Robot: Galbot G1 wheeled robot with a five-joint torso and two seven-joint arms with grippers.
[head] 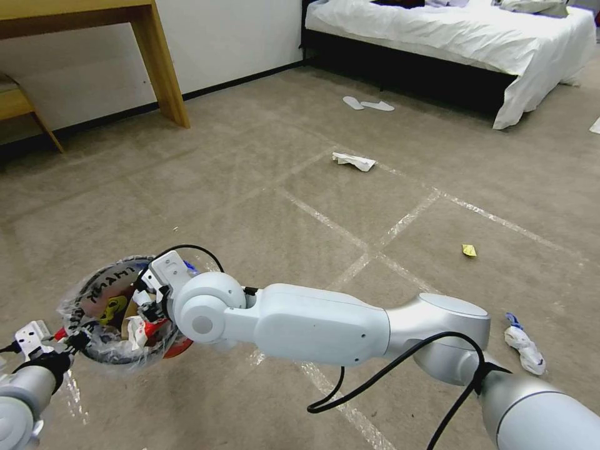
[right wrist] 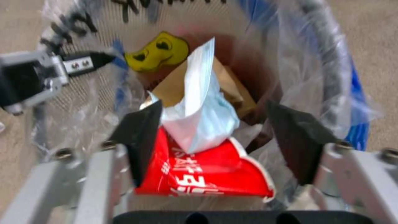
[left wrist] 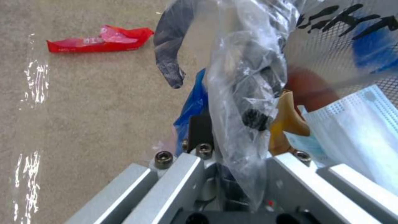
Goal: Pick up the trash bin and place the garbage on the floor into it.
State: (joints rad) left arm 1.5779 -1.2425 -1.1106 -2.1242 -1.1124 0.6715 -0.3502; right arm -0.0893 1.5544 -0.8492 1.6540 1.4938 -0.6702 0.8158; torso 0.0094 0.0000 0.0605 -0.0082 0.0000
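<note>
The trash bin (head: 119, 312) is held off the floor (head: 262, 206) at the robot's lower left, its rim and clear liner clamped in the left hand (head: 74, 342). Inside lie a light-blue mask (right wrist: 199, 115), a brown paper bag (right wrist: 226, 87) and a red wrapper (right wrist: 207, 169). The right hand (right wrist: 215, 146) hangs over the bin's mouth — fingers apart, around the wrapper. On the carpet farther off: a white tissue (head: 354, 161), a yellow scrap (head: 469, 250).

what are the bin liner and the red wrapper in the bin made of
The bin liner looks like thin clear plastic film: see-through, crinkled, glinting. The red wrapper seems glossy printed plastic or foil, smooth and creased; which one is unclear. The right claw hangs open over it.
</note>
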